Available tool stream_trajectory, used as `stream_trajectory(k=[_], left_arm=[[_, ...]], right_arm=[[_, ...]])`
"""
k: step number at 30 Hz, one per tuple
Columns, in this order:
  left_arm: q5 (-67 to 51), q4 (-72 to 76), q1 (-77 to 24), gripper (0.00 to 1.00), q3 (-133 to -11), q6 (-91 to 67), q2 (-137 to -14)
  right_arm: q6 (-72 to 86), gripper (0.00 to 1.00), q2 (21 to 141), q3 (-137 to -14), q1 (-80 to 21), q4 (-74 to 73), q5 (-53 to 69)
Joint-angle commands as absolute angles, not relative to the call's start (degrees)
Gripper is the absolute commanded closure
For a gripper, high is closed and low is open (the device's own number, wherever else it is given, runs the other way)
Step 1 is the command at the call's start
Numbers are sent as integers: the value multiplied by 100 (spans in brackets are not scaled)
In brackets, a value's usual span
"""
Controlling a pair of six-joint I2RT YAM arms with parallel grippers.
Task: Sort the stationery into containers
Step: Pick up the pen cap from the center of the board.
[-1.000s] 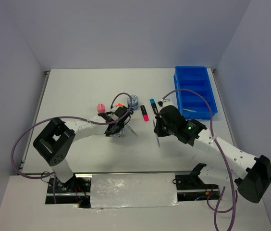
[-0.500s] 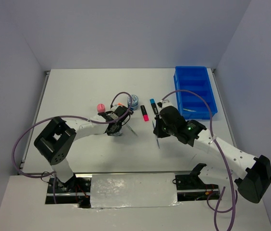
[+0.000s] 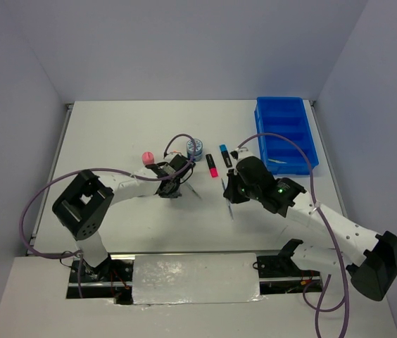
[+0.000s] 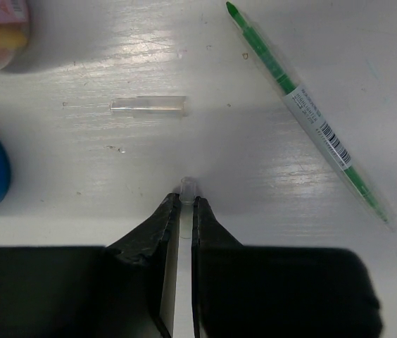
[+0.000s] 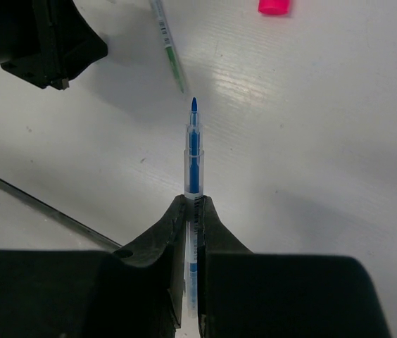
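Your right pincer is clenched on the blue pen, centre of its wrist view, and your left pincer nips a clear tube at lower centre; both look light, stiff, slick, so hold mid-barrel

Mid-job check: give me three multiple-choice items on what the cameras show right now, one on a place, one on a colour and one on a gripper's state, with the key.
1. Where does the green pen lie?
A. in the blue tray
B. flat on the table
C. standing in a tub

2. What colour is the pen in the right gripper?
A. blue
B. pink
C. orange

3. How does the right gripper stand?
A. wide open and empty
B. shut on nothing
C. shut on the pen

Key:
1 B, the left wrist view shows it lying on the bare white surface.
2 A, its tip and core are blue inside a clear barrel.
3 C, both fingers pinch the barrel, which sticks out ahead of them.
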State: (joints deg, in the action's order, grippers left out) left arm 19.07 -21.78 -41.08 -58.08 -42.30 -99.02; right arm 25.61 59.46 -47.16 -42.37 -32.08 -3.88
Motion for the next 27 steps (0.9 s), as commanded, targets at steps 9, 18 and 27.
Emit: stream_trajectory(k=[9,18,27], left_arm=[[1425,-1418,-4219,100,-5186,-4526,-7948],[617,1017,-4245,100,-3912,-5088,-5310],[-220,2558,-4254,100,-3261,-5379,-4140]], right_arm=[[2495,100,5326,-4105,-4289,-1734,755],[3400,100,5212,-3375,-5981,557,-524],[3393,100,5379,-3524,-7259,1380,-2022]])
